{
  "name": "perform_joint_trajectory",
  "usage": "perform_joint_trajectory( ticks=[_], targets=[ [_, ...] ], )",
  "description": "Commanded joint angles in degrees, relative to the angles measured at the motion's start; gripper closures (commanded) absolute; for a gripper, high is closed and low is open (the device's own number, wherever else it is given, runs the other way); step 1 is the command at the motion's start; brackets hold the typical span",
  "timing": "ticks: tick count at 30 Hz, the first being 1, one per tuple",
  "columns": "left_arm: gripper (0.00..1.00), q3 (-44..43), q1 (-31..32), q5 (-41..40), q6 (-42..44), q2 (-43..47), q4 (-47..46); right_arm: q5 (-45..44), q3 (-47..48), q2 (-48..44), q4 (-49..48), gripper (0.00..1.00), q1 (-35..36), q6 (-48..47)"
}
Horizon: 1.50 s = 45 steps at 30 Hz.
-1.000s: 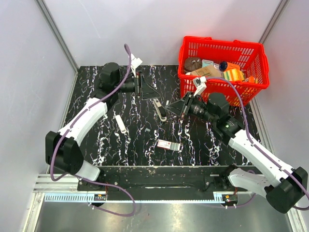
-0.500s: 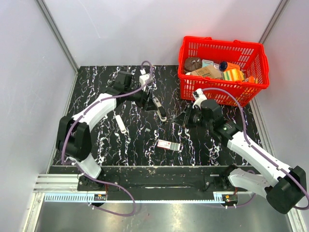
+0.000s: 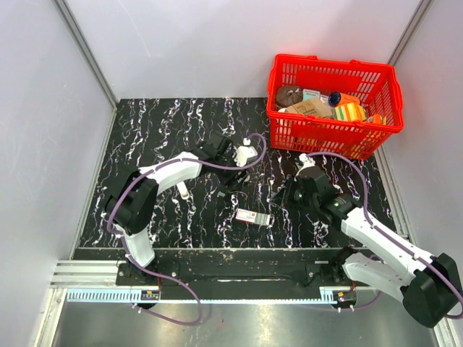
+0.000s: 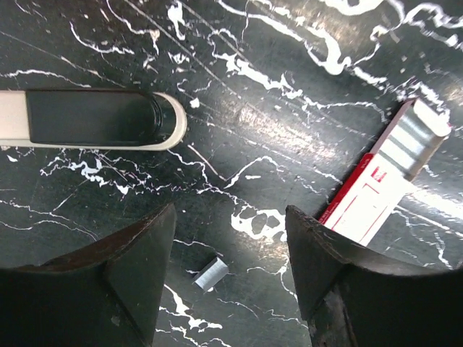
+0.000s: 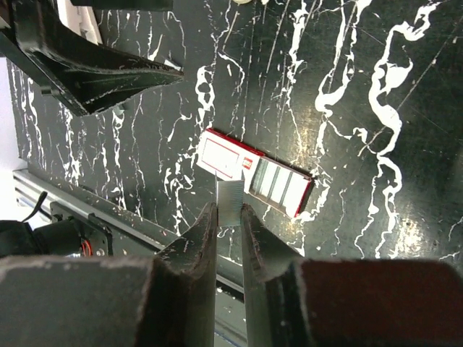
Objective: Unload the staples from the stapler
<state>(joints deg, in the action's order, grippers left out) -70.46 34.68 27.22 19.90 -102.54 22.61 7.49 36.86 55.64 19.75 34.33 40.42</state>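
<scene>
The stapler point(image 4: 94, 119), a pale rim around a dark middle, lies flat on the black marble table just past my left fingers; in the top view the left wrist hides it. My left gripper point(image 4: 230, 217) point(image 3: 230, 177) is open, low over the table, with a small loose clip of staples point(image 4: 211, 273) lying between its fingers, untouched. My right gripper point(image 5: 228, 210) point(image 3: 288, 191) is shut on a short silvery strip of staples point(image 5: 230, 196), held above the table over the edge of the staple box.
A red-and-white staple box point(image 3: 253, 217) point(image 5: 257, 173) point(image 4: 376, 191) lies half slid open near the table's front. A plain white bar point(image 3: 182, 189) lies left of it. A red basket point(image 3: 333, 101) full of items stands at the back right.
My left arm swung from the back of the table forward and now covers the stapler. The right gripper drew back from the stapler toward the front right, staying shut.
</scene>
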Motion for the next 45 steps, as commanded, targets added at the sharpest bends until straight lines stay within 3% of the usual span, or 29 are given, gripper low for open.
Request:
perform_joint_trajectory(
  ticks=[1, 13, 45],
  targets=[
    [0.34, 1.3, 2.0, -6.6, 4.2, 0.3, -3.3, -2.7, -0.9, -1.8, 0.2, 0.92, -0.2, 0.4],
    [0.37, 5.9, 8.8, -16.1, 7.0, -0.4, -9.7, -3.9, -3.4, -1.1, 2.2, 0.93, -0.1, 1.7],
    [0.4, 12.7, 13.9, -15.1, 7.0, 6.9, -4.2, -3.9, 0.5, 9.4, 3.0, 0.95, -0.1, -2.6]
  ],
)
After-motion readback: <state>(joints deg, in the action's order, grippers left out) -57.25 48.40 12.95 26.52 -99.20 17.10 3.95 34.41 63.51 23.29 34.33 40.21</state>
